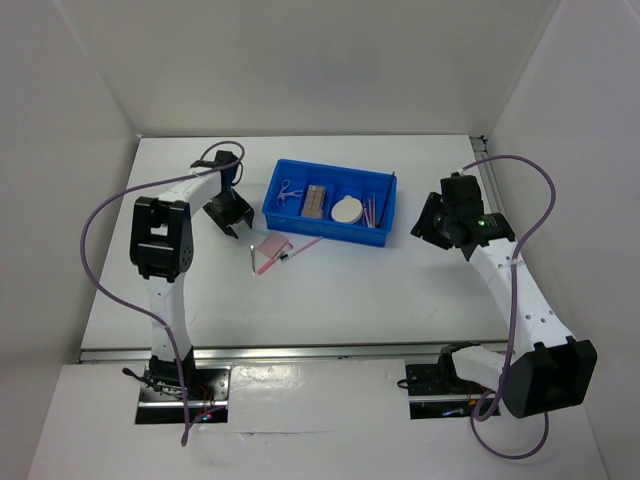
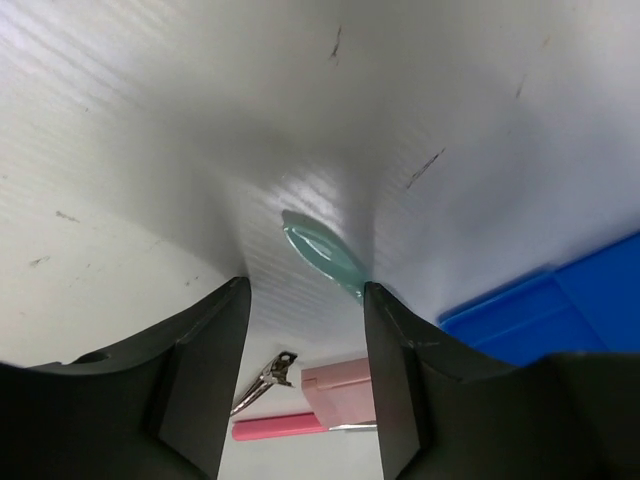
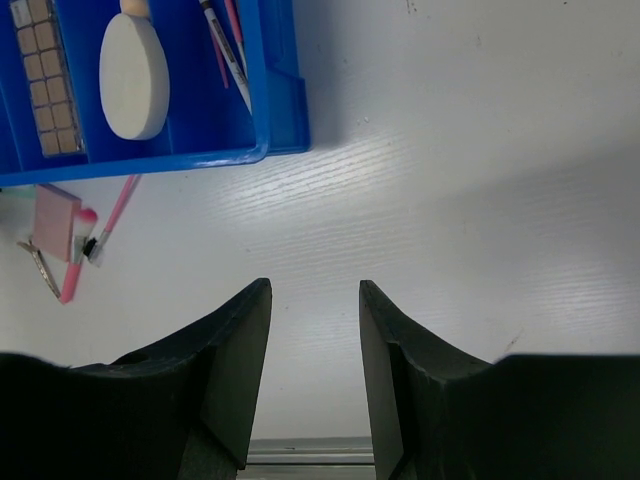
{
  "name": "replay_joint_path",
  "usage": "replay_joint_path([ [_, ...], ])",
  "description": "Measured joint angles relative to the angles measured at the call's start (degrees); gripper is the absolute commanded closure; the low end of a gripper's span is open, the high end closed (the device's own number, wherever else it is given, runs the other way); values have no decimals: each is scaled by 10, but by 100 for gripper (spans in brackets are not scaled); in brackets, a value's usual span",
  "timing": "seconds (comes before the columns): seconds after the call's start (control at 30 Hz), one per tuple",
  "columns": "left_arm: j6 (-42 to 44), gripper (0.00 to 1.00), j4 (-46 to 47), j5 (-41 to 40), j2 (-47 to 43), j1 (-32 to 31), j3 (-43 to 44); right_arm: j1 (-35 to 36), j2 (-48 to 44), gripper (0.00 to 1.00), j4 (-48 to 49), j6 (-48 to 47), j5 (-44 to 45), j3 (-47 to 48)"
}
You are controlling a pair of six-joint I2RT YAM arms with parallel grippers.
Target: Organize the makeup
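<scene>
One teal piece (image 2: 322,250), seen left-wrist, hidden overhead.

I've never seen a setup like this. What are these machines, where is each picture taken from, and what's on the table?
Two robot arms stand on a table, each ending in a two-finger gripper. One picture looks down from above; the others come from wrist cameras, so the dark shapes are the left gripper and right gripper, both open and empty. A blue tray holds a cream puff, a brown palette and sticks. A pink pad, a pink stick and a metal clip lie beside it.
</scene>
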Motion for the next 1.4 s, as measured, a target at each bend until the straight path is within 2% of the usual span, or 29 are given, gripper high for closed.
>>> replay_joint_path([
  [0.1,-14,39,-1,-4,12,-1,15,0,0,52,0,0,-1,0],
  [0.27,-30,45,-2,-9,12,-1,14,0,0,52,2,3,-6,0],
  [0.43,-38,57,-2,-25,12,-2,14,0,0,52,5,4,-8,0],
  [0.67,-36,61,-22,-58,12,2,16,0,0,52,6,4,-9,0],
  [0.9,-31,67,-29,-75,17,35,24,5,0,52,7,4,-9,0],
  [1.13,-14,78,-30,-81,17,64,24,5,0,52,7,4,-9,0],
  [1.17,-7,84,-30,-82,17,67,24,5,1,52,7,4,-9,0],
  [1.3,9,94,-29,-81,17,71,25,5,4,52,7,4,-10,-1],
  [1.4,27,96,-30,-78,17,71,30,5,7,52,8,4,-12,-1],
])
